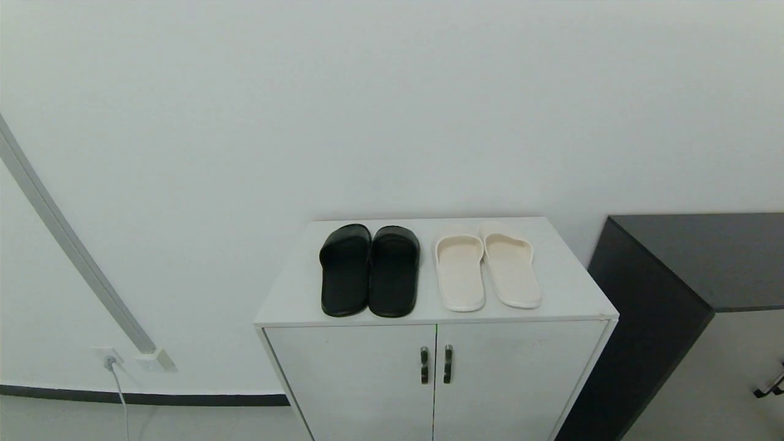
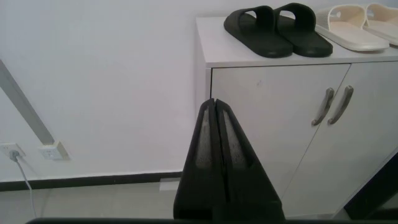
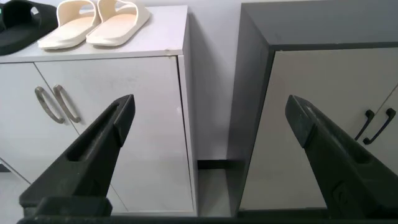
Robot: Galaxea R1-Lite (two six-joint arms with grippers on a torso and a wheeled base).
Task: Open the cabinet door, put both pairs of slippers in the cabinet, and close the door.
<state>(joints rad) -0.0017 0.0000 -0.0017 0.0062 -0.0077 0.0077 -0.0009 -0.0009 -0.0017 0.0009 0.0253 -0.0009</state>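
You are at the very start. The cabinet [image 1: 288,294] is sitting in the lower middle of the head view with both doors shut, so opening one is, I judge, the step you are working on.

The left handle [image 1: 424,364] and right handle [image 1: 448,363] are hanging just beside each other at the centre seam. You are going to need a clean pick of one bar without catching its neighbour. I would be bringing the open gripper in square to the door, with its fingers straddling one upright bar. Close fully before pulling, then follow the door's arc rather than tugging straight back, since a straight pull is likely to slip off so slim a bar.

The black slippers [image 1: 369,269] are lying left of centre on the cabinet top and the cream slippers [image 1: 488,269] right of centre. Each pair is side by side with its heels toward the front edge, so be keeping your arm below that edge. The dark cabinet [image 1: 704,257] is standing near the white one at the right of the head view, so mind it if you are swinging the right door wide.

The left gripper [image 2: 215,106] is hanging at door height off the cabinet's left front corner, fingers pressed together and holding nothing. The right gripper [image 3: 209,106] is spread wide and empty, facing the gap between the two cabinets, well apart from the handles.
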